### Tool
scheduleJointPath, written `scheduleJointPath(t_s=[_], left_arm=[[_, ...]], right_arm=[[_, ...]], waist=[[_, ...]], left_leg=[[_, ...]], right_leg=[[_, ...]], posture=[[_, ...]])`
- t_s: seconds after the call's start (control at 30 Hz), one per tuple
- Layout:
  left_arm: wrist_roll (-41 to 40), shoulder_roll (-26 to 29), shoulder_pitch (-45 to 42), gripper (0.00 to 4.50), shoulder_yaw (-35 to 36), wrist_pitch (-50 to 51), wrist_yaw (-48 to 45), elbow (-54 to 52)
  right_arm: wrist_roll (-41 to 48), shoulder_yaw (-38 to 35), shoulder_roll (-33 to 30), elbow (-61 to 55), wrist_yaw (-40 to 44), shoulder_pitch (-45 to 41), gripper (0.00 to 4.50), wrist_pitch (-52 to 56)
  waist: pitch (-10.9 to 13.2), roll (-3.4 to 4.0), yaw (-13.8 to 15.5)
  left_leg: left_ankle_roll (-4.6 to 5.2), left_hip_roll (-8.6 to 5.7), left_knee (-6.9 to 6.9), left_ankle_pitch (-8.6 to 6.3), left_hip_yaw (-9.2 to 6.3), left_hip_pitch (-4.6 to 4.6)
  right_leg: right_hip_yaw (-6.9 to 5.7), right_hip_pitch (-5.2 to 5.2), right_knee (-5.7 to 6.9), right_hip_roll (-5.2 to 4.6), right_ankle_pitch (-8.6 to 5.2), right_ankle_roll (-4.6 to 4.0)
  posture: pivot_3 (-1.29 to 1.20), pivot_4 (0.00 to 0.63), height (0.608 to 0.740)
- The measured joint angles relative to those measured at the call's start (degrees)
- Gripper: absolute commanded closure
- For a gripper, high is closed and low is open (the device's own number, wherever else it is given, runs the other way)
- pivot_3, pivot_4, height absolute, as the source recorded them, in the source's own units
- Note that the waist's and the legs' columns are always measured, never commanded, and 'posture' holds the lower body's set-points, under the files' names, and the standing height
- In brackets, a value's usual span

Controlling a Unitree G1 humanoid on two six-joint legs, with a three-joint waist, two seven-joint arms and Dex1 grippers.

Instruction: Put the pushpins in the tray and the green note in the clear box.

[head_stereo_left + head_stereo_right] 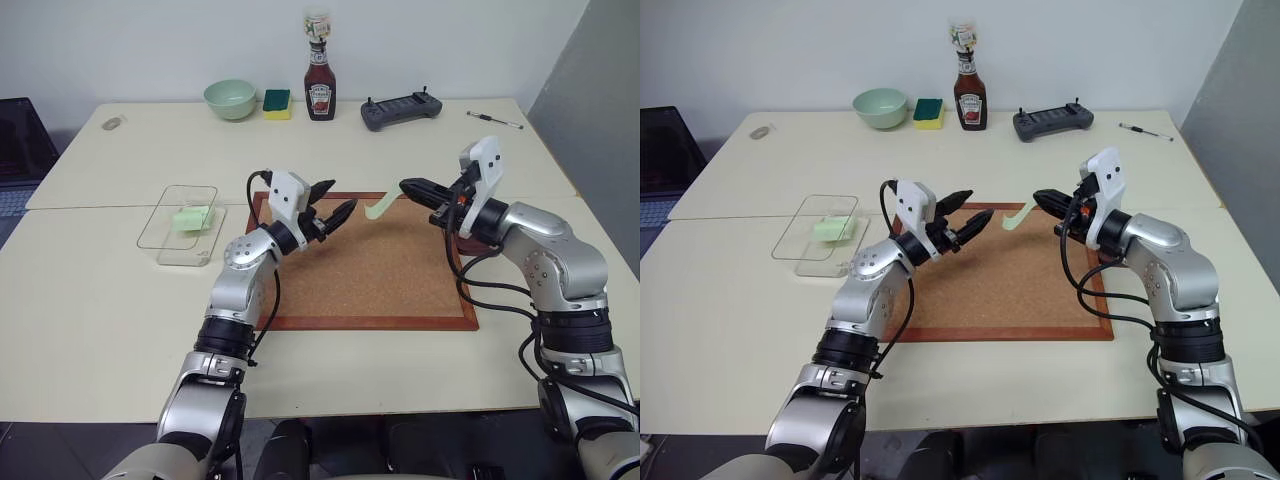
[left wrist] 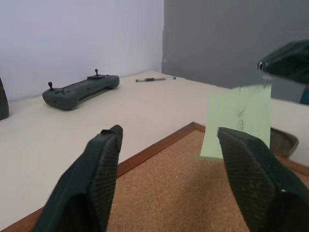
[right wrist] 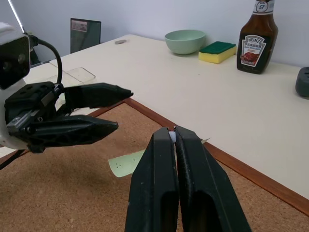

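We have our left gripper (image 1: 334, 202) spread wide and empty above the corkboard (image 1: 370, 270), pointing toward the green note (image 1: 379, 207), which hangs in the air just beyond it. Our right gripper (image 1: 412, 187), jaws pressed together, pinches the note's upper edge, so the slip dangles lengthwise downward between the two hands. The clear box (image 1: 182, 224) lies well off to the left, nearer the left arm, so a handover looks likely.
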Motion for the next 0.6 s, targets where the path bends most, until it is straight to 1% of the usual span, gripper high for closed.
scheduleJointPath(t_s=[0.1, 0.4, 0.6], left_arm=[[-0.12, 0.07, -0.02, 0.05, -0.06, 0.83, -1.64, -0.76], [1.44, -0.06, -0.31, 0.05, -1.38, 0.69, -2.80, -0.74], [4.82, -0.25, -2.36, 0.05, -4.67, -1.96, -4.19, -0.16]], right_arm=[[0.03, 0.35, 0.00, -0.29, 0.20, 0.12, 4.50, 0.30], [0.05, 0.41, 0.01, -1.76, 0.24, 0.46, 4.50, 0.77], [0.13, 1.27, 0.14, -2.37, 0.57, 0.60, 4.50, 1.77]], waist=[[0.00, 0.00, 0.01], [0.00, 0.00, 0.03], [0.00, 0.00, 0.04]], left_leg=[[0.00, 0.00, 0.00, 0.00, 0.01, 0.01], [0.00, 0.00, 0.00, 0.00, 0.01, 0.00], [0.00, 0.00, -0.01, 0.00, 0.02, 0.01]], right_leg=[[0.00, 0.00, 0.00, 0.00, 0.00, 0.00], [0.01, 0.00, -0.01, 0.00, 0.00, 0.00], [0.01, 0.00, -0.01, 0.00, 0.00, 0.00]], posture=[[0.00, 0.150, 0.740], [0.00, 0.150, 0.740], [0.00, 0.150, 0.740]])
